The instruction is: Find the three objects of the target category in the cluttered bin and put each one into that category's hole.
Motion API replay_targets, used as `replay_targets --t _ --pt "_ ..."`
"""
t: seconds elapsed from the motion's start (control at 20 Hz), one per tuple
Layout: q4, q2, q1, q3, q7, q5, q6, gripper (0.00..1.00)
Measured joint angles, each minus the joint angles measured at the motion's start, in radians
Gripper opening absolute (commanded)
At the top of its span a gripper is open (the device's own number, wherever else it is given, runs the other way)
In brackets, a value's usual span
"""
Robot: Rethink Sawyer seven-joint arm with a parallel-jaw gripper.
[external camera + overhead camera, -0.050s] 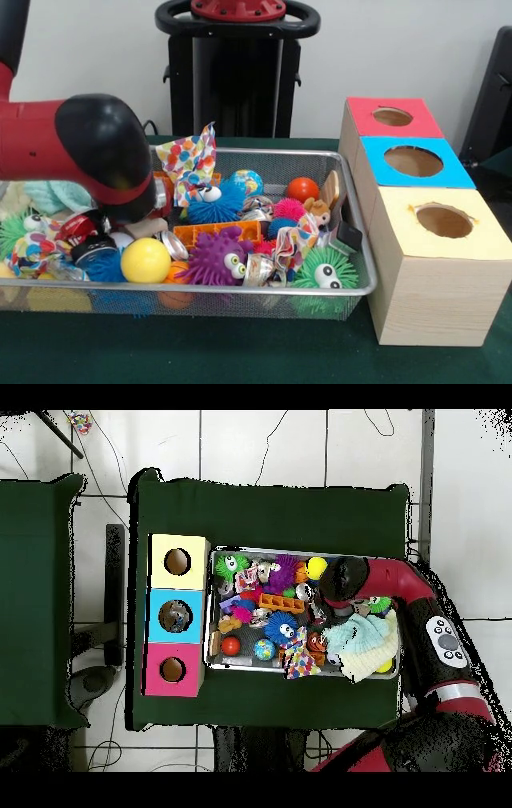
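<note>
a wire mesh bin (356,240) sits on a green table (240,352), packed to the rim with toys, leaving little free room inside. beside it stand three boxes with round holes: yellow box (444,240), blue box (412,162), red box (392,118). the red and black arm (72,144) reaches low into one end of the bin. the gripper is hidden under the arm, so its state cannot be told. nearby lie a yellow ball (145,260) and a purple spiky toy (214,258) with googly eyes; the target category is unclear.
</note>
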Motion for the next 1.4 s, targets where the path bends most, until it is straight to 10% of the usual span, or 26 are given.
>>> replay_targets --t 0.8,1.4 --pt "-0.228 0.122 0.0 0.136 0.0 -0.068 0.304 1.0" --pt "-0.255 0.131 -0.003 0.174 0.001 -0.106 0.346 1.0"
